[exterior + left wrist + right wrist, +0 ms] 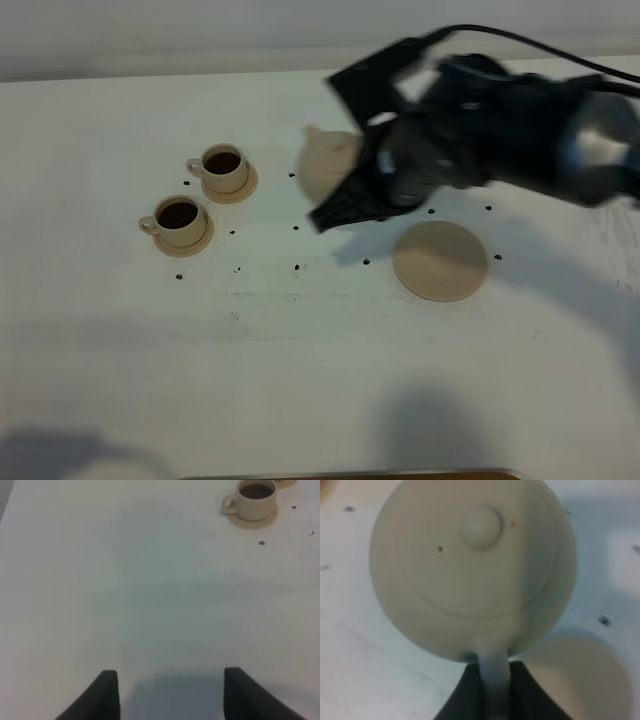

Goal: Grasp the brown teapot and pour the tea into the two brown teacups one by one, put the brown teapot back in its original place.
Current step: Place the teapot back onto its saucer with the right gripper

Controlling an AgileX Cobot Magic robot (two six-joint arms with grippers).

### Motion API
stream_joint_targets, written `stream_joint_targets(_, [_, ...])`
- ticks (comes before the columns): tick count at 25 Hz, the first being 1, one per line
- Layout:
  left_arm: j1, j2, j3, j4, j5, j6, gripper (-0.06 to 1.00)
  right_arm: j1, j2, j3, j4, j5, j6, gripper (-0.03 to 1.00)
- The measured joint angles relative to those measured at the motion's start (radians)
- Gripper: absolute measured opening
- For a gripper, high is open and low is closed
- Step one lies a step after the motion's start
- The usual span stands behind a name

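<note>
The brown teapot (327,162) hangs in the air at the middle of the scene, held clear of the table (300,380), its spout turned left toward the cups; in the right wrist view the lid knob shows from above and the loop handle runs down between the dark fingers, so the right gripper (494,680) is clamped on that handle. Left of the pot stand the two brown teacups (225,166), the far one nearer the pot and the near one (180,220) further left, each on its own saucer and each dark with tea; by that I judge both pours done and the return step in hand. The coaster disc (440,261), the original place, lies bare on the near right, partly under the pot in the right wrist view. The next move calls for carrying the pot right and nearer, keeping it level, centring it over the disc, lowering until the base rests flat, and only then letting go. The left gripper (170,692) hovers with its fingers apart over bare table on the near left, one cup just ahead of it, holding nothing.
</note>
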Motion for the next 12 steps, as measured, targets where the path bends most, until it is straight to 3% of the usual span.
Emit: stream_joint_targets(12, [0.0,0.0,0.0,0.0,0.0,0.0,0.53,-0.231,-0.227,0.399,-0.014,-0.149,0.12,0.08])
